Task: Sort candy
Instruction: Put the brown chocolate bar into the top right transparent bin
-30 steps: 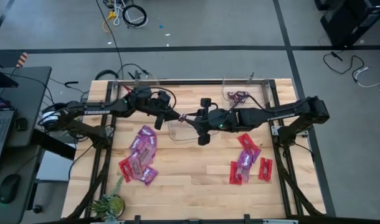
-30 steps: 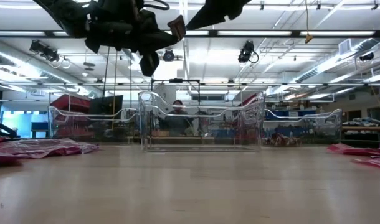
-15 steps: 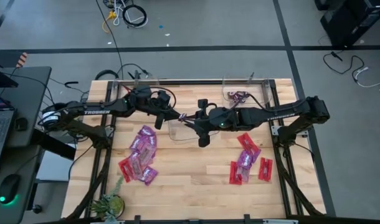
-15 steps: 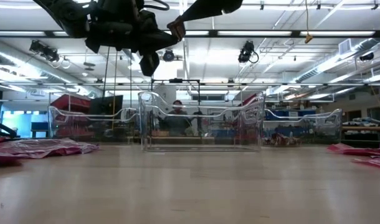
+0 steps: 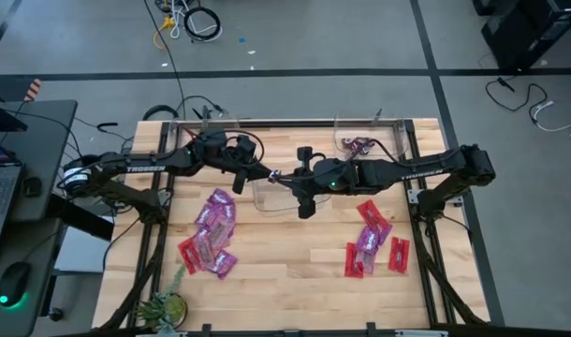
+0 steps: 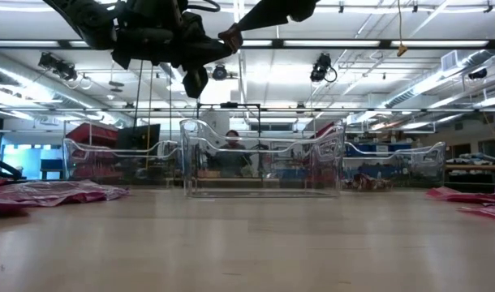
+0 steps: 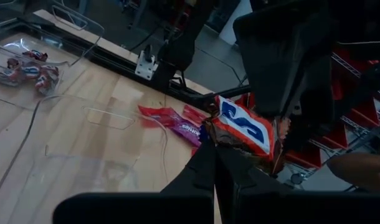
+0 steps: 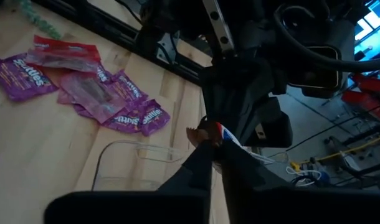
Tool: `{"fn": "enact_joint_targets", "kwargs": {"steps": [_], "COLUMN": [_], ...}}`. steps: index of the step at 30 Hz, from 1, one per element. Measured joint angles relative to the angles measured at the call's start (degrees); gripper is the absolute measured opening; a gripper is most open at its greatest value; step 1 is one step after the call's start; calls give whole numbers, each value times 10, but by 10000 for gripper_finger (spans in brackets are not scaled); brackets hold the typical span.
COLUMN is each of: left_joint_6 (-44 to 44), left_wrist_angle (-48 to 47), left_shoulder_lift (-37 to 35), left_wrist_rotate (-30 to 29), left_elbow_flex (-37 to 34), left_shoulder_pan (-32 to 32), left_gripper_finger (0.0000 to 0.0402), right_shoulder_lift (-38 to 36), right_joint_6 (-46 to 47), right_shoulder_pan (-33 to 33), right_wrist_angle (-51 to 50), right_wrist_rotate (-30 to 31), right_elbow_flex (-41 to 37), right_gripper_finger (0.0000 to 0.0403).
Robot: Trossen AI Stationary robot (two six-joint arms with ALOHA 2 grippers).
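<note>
Gripping one brown candy packet (image 7: 245,127), both tools (image 5: 267,175) (image 5: 278,178) above bin rim (image 5: 259,198).

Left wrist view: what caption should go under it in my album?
Two grippers, left and right, pinch one brown candy packet above the wooden table.

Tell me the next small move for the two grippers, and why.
Probably the left gripper should open: both it and the right gripper pinch the same brown candy packet in the air above the middle clear bin, so one must let go.

Clear bins (image 5: 271,192) on wooden table (image 5: 295,271); small plant (image 5: 164,307) at one corner.
</note>
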Motion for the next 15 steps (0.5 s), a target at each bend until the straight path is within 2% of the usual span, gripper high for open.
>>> {"fn": "enact_joint_targets", "kwargs": {"steps": [3,7,15], "left_joint_6": [0,0,31], "left_wrist_angle": [8,23,23], "left_shoulder_lift": [0,0,0], "left_wrist_rotate": [0,-1,-11], "left_elbow_flex": [0,0,0], "left_shoulder_pan": [0,0,1], "left_gripper_finger": [3,16,41], "right_shoulder_lift": [0,0,-2], "right_joint_6": [-4,-4,-3], "right_shoulder_pan": [0,0,1], "right_wrist_angle": [0,0,-1], "right_wrist_rotate": [2,7,55], "right_elbow_flex": [0,0,0], "right_gripper_finger": [4,1,0]}}
